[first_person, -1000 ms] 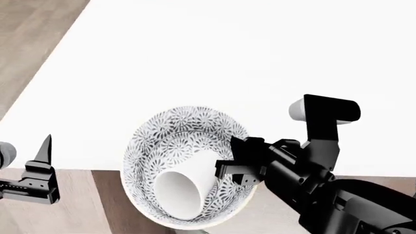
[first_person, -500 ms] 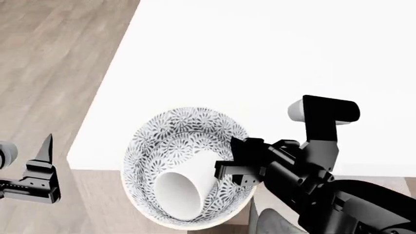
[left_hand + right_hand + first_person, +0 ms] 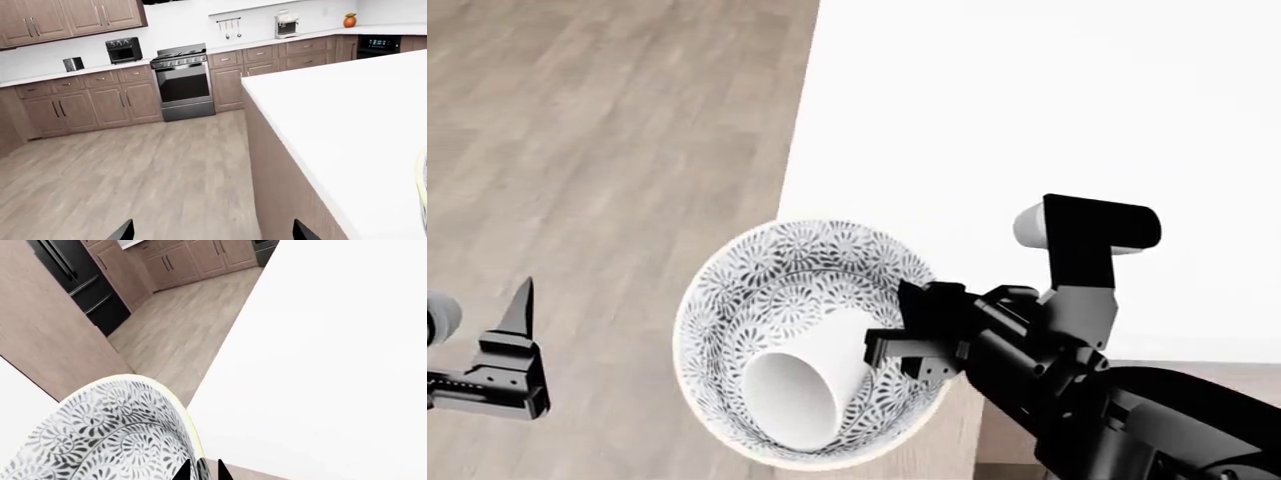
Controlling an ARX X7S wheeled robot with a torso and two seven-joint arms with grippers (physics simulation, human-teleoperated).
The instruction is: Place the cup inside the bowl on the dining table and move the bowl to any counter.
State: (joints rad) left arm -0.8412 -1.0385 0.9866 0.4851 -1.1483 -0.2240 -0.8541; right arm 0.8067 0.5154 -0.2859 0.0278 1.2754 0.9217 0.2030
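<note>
- only the left wrist view shows the counter [image 3: 67,75] and stove [image 3: 183,82].
- right gripper [image 3: 914,340] clamps the bowl [image 3: 761,290] rim; cup [image 3: 807,385] lies inside.
- left gripper [image 3: 507,350] released, well apart.

I see one bowl [image 3: 814,345], one cup [image 3: 807,385] inside it, two robot hands, one stove [image 3: 181,82], one toaster [image 3: 73,64] and one orange [image 3: 349,20].

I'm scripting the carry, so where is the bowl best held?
Grip the bowl by its thin raised rim, from the robot's right, where the right end effector already pinches it. The cup lying inside leaves that rim free.
</note>
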